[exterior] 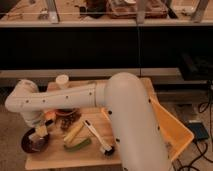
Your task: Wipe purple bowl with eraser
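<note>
The purple bowl [33, 144] is dark and glossy and sits at the front left corner of the wooden table [92, 156]. My gripper [40, 129] hangs at the end of the long white arm, directly over the bowl's right side. It is shut on the eraser [41, 131], a small pale yellow block held above the bowl. The arm hides the back of the bowl.
An orange-brown-rimmed bowl [67, 118] stands just right of the gripper. A yellow piece [74, 131], a cucumber [77, 145] and a white-handled brush [98, 138] lie mid-table. A white cup [62, 81] stands at the back. An orange bin [175, 131] is at the right.
</note>
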Robot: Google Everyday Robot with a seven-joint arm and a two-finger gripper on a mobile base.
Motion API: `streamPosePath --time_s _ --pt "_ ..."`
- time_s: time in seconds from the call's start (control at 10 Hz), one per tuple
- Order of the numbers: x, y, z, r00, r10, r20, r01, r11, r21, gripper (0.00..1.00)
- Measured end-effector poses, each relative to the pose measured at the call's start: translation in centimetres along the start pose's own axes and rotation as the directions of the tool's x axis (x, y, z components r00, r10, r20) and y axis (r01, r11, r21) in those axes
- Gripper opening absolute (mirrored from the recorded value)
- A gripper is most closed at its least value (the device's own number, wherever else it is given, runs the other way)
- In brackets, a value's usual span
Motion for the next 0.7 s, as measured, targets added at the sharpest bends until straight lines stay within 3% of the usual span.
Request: streamPosePath --time_s 0.3,0.7 --pt "-1.8 -1.4 -0.1 1.0 -0.024 -0.005 0.024 1.0 0.01 0.0" --pt "-4.4 -1.7 -1.1 0.997 -0.064 0.045 0.063 0.998 0.031 0.0"
